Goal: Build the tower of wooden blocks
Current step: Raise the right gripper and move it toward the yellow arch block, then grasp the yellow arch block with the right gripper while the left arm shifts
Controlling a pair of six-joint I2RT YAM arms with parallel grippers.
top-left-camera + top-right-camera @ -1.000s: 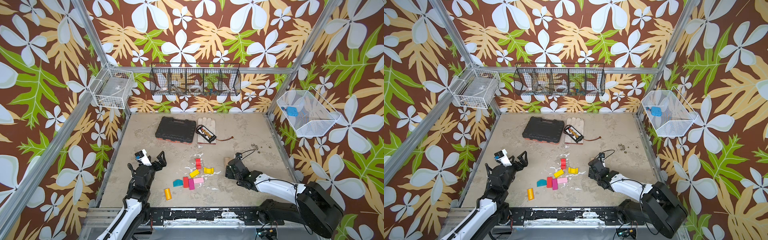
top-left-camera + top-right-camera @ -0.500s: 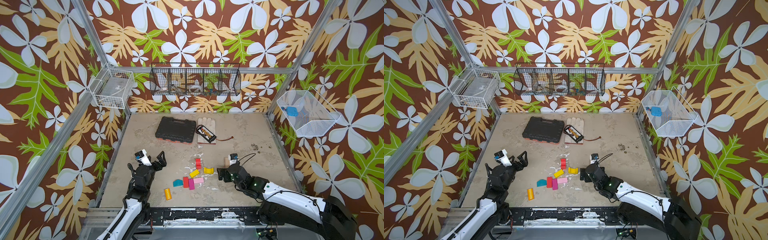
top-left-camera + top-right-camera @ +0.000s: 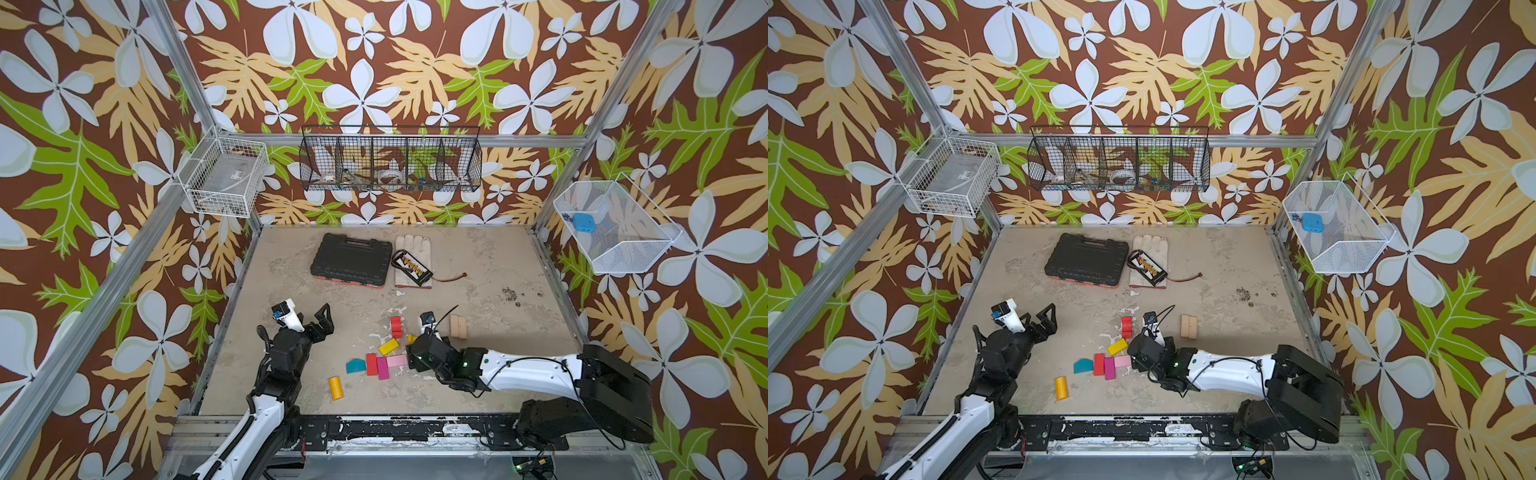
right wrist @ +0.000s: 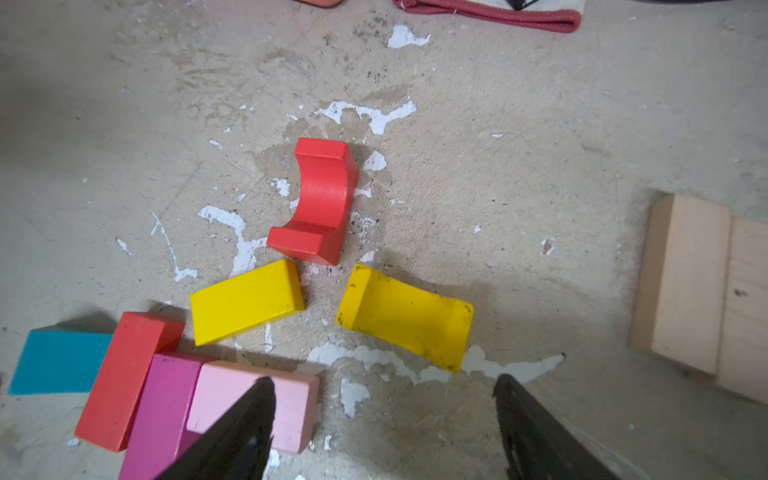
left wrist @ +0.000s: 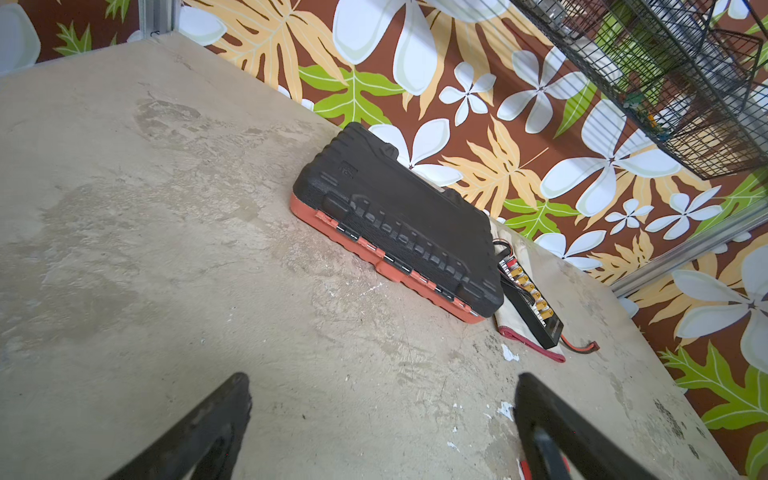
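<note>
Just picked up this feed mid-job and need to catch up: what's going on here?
No tower yet: the blocks lie loose on the table. The right arm reaches low over them, jaws open and empty, facing the yellow arch, close by the pink block. Two tan blocks sit side by side, apart from the coloured ones. The left arm is off to the side of the pile, jaws open, holding nothing.
</note>
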